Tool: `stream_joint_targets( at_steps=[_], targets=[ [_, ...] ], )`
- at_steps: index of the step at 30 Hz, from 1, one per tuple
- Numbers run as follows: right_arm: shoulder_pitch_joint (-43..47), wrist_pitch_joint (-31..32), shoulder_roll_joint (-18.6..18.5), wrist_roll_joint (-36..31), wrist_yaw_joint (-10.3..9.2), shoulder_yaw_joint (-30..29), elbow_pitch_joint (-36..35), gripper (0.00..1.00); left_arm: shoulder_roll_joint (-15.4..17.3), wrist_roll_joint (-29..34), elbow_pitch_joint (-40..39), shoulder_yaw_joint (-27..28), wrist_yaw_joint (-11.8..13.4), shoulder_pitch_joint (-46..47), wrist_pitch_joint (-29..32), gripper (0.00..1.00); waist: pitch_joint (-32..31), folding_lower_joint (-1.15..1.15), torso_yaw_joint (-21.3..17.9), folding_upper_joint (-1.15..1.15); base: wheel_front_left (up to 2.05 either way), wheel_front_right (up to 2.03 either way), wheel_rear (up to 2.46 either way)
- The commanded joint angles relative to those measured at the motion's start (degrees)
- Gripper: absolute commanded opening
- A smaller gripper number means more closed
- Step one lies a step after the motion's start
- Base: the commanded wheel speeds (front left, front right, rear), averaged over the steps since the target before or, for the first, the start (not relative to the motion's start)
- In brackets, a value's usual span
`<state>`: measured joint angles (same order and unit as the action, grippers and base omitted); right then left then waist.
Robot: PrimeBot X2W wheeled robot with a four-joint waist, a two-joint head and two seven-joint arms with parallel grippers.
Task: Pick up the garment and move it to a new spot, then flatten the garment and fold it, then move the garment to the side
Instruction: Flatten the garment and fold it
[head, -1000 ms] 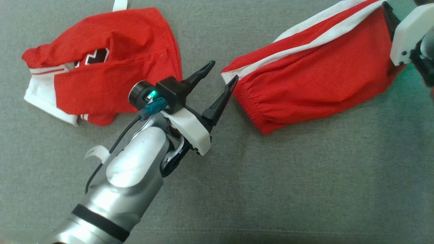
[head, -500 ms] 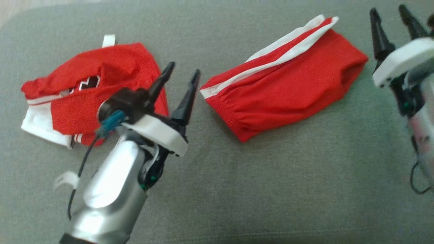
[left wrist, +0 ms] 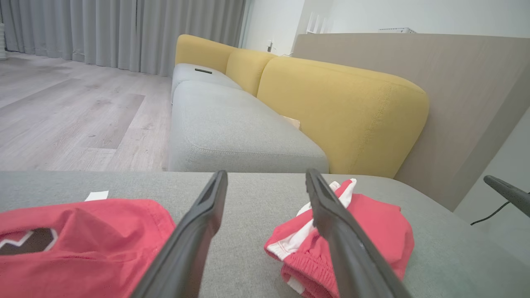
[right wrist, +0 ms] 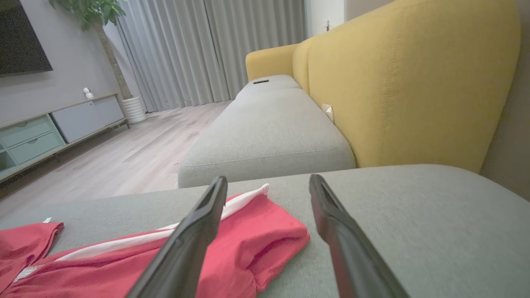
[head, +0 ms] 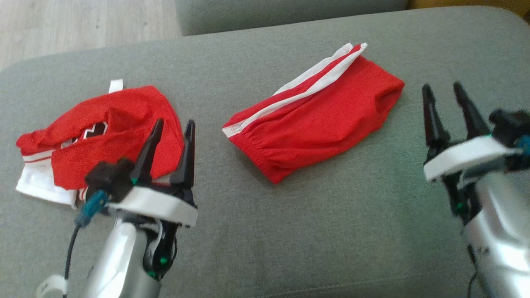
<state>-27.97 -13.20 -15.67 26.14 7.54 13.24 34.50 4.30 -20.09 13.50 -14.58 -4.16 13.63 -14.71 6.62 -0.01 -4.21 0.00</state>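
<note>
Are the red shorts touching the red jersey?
Apart. The head view shows a bare strip of grey sofa cushion lying between the red shorts and the red jersey.

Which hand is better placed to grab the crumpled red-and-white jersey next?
Left. The open left hand sits right beside the crumpled red-and-white jersey, while the open right hand is on the far side of the folded red white-striped shorts.
</note>
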Motion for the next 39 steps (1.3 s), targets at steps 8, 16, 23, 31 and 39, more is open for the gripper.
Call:
stream_joint_targets(
  at_steps=[8,16,23,31,39],
  targets=[
    [8.18,2.01,4.32,-5.55,-0.05,-5.63,-10.11,1.00,-1.01,3.14,-3.77,5.32,-1.63,-2.95,-0.29,1.00,-0.92,0.01,-0.67,0.00,0.00,0.00,0.00],
    [11.10,5.92,6.02,-9.22,-0.05,-9.11,-15.97,1.00,-1.36,4.07,-3.74,5.45,-2.50,-2.46,-0.29,1.00,0.50,0.01,0.17,0.00,0.00,0.00,0.00],
    [8.64,10.65,7.06,-9.49,-0.05,-12.89,-15.71,1.00,-1.41,3.75,-3.66,4.25,-2.89,-0.50,-0.29,1.00,3.93,0.01,2.31,0.00,0.00,0.00,0.00],
    [1.09,19.14,9.60,-5.10,-0.05,-19.78,-8.26,1.00,-1.41,3.24,-3.16,2.53,-3.08,2.17,-0.29,1.00,7.66,0.01,5.89,0.00,0.00,0.00,0.00],
    [-8.72,25.73,11.37,-1.74,-0.05,-31.23,2.17,1.00,-1.42,2.94,-2.90,0.89,-3.19,3.59,-0.29,1.00,10.06,0.01,9.39,0.00,0.00,0.00,0.00]
  ],
)
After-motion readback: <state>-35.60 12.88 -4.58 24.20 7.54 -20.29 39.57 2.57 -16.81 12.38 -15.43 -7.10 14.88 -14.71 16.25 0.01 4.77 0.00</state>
